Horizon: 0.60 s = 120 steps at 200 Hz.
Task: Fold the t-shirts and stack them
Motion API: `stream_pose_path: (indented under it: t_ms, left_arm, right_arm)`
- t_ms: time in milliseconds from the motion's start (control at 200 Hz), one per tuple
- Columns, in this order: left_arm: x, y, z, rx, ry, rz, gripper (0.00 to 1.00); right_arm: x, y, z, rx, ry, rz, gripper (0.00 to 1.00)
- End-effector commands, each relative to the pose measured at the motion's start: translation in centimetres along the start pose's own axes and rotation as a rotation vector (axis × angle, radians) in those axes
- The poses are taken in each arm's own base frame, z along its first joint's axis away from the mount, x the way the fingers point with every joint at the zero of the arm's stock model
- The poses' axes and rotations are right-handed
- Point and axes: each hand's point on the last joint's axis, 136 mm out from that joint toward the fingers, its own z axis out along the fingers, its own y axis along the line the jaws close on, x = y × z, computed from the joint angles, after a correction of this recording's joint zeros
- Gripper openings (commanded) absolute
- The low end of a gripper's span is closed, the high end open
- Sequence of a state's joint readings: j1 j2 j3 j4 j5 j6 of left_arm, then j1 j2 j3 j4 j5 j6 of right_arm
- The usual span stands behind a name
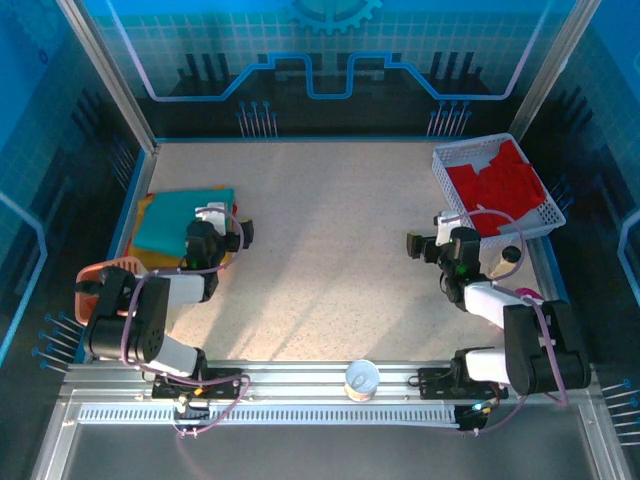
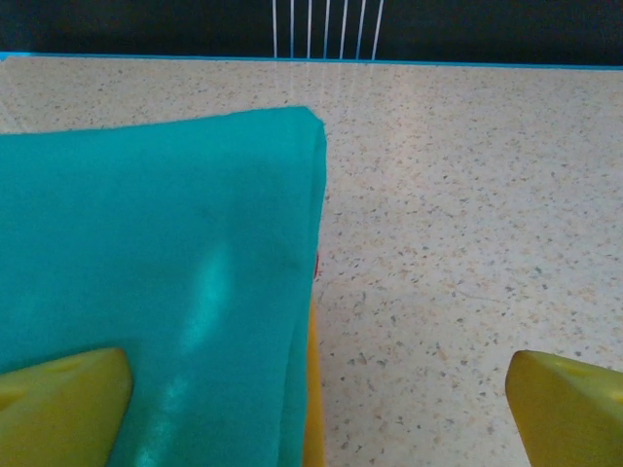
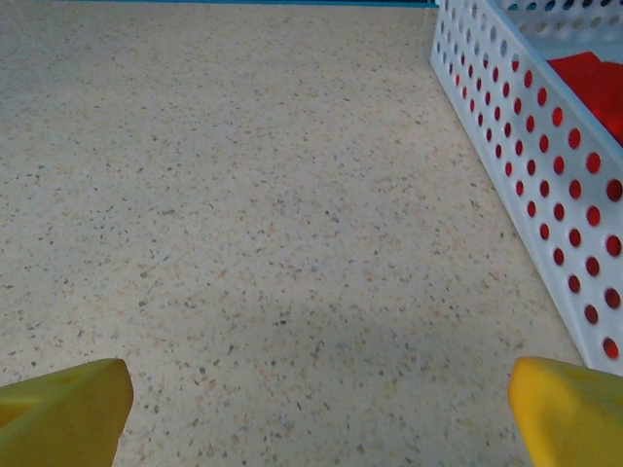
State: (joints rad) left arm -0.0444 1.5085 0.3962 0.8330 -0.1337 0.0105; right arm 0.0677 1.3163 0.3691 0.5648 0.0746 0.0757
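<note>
– Since the teal shirt (image 1: 182,222) lies folded on top of the yellow shirt (image 2: 314,428) at the left of the tabletop (image 1: 330,230), which step would you say is in hand?

– The pause between shirts, I'd judge. Two look folded and stacked. The red shirt (image 1: 500,185) lies bunched in the basket (image 1: 455,158) at the far right, not yet folded.

– And the grippers?

– Both are spread wide and empty. The left gripper (image 1: 243,233) sits at the stack's right edge, one finger over teal cloth and the other over bare tabletop; I can't tell whether it touches. The right gripper (image 1: 415,245) hangs over bare tabletop, near the basket.

– What does the next move call for?

– Probably the right gripper goes up over the basket wall, pinches a fold of red cloth and carries it to the open middle to be spread flat. Soft cloth may catch on the rim or come up in a lump, so a high, clean lift would help.

– Count them for me.

– Three shirts: one teal, one yellow and one red, though more red cloth could lie underneath. Two baskets. Two grippers. One small cup (image 1: 361,380) on the near rail.
</note>
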Motion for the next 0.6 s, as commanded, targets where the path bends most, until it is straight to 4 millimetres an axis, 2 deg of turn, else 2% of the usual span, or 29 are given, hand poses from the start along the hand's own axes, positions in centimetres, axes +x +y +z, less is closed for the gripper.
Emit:
stream_pose_path:
  t_ms: [0, 80, 175, 315, 595]
  left_arm:
    - [0.0, -0.1, -0.1, 0.020, -0.056, 0.013, 0.99]
    - [-0.1, 0.3, -0.1, 0.003, -0.058, 0.001, 0.99]
    - [-0.1, 1.5, 0.2, -0.036, -0.043, -0.041, 0.99]
    - [-0.1, 1.6, 0.2, -0.036, -0.043, -0.046, 0.99]
    - [-0.1, 1.5, 0.2, -0.036, -0.042, -0.043, 0.99]
  right_arm:
    - [-3.4, -0.7, 0.5, 0.005, -0.120, -0.025, 1.00]
    - [-3.6, -1.1, 1.0, 0.006, -0.139, -0.039, 1.00]
    - [-2.6, -1.1, 1.7, -0.040, -0.171, -0.013, 1.00]
    - [-1.7, -1.5, 2.1, -0.005, -0.162, -0.006, 1.00]
    - [-2.0, -0.9, 2.8, 0.039, -0.139, -0.062, 1.00]
